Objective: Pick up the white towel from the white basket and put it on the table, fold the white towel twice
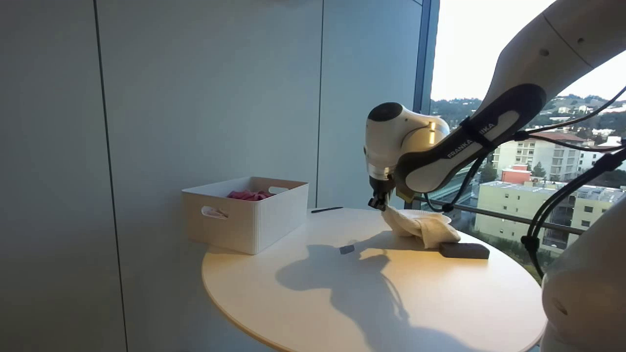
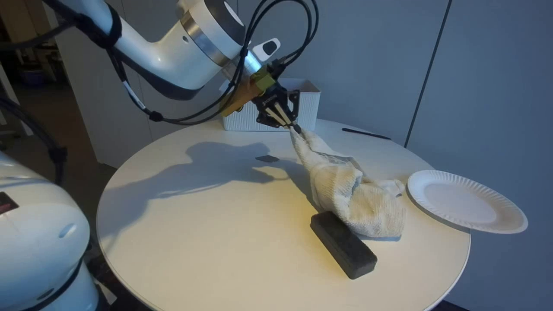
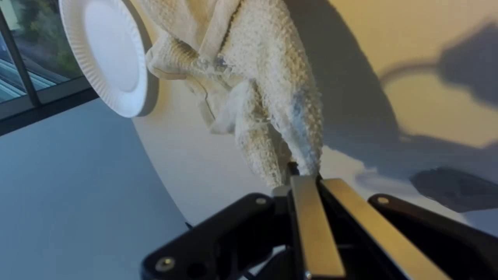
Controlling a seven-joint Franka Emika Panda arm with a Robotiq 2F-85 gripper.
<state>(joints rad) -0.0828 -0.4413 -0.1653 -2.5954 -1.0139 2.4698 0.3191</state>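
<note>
White towel [image 2: 335, 183] lay bunched on worktop [image 2: 207, 242], one end raised and pinched by pincer [image 2: 293, 127]; dark block [image 2: 343, 246] sat just beside towel; white plate [image 2: 460, 203] overhung worktop edge; white basket [image 1: 225, 232] held pink cloth [image 1: 248, 195]

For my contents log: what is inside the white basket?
In an exterior view, what looks like crumpled pink cloth shows inside the white basket. Its near walls hide the bottom and the cloth's lower part, so anything beneath cannot be seen.

towel [image 2: 330, 177], plate [image 2: 460, 203], basket [image 1: 230, 232], block [image 2: 343, 246] on table [image 2: 216, 242]
</note>
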